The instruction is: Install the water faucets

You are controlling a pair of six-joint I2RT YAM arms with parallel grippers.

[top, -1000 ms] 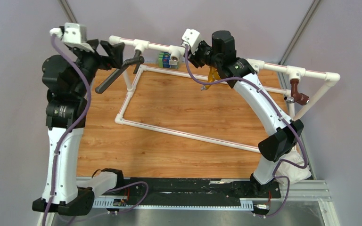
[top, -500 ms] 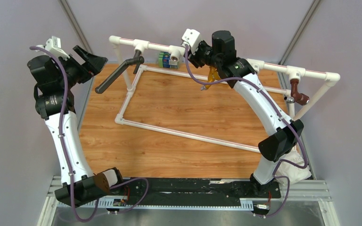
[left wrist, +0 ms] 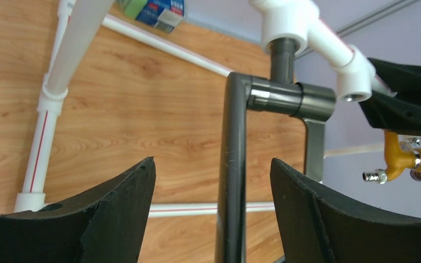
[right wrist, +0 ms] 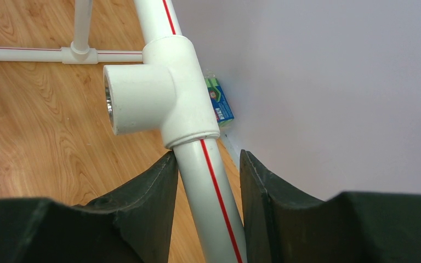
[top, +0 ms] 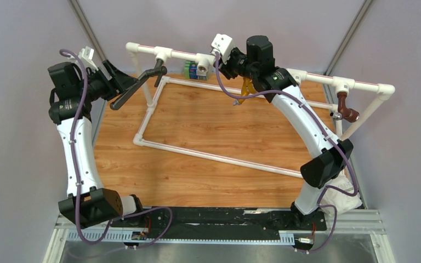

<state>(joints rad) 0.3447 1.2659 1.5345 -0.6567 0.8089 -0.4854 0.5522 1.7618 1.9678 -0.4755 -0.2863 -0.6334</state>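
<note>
The water faucet (top: pixel 137 86), a long dark grey tube with a cross-bar handle, hangs slanting from a tee at the left of the white pipe frame (top: pixel 181 53). In the left wrist view its threaded end sits in the tee (left wrist: pixel 285 22) and its tube (left wrist: pixel 233 164) runs down between my fingers. My left gripper (top: pixel 123 85) (left wrist: pixel 212 160) is open around the tube, with a gap on each side. My right gripper (top: pixel 221 63) (right wrist: pixel 208 153) is shut on the top rail (right wrist: pixel 208 181), just to the right of an empty tee (right wrist: pixel 153 93).
An orange tap (top: pixel 245 86) (left wrist: pixel 394 159) shows under my right wrist. A brown tap (top: pixel 348 112) hangs at the frame's right end. A green and blue box (top: pixel 193 70) (right wrist: pixel 219 101) lies by the back wall. The frame's low pipes (top: pixel 219 156) cross the wooden table.
My left arm swung out to the left and came back lower, so its jaws now straddle the faucet's tube. Those jaws have narrowed a little. The right arm has not moved.
</note>
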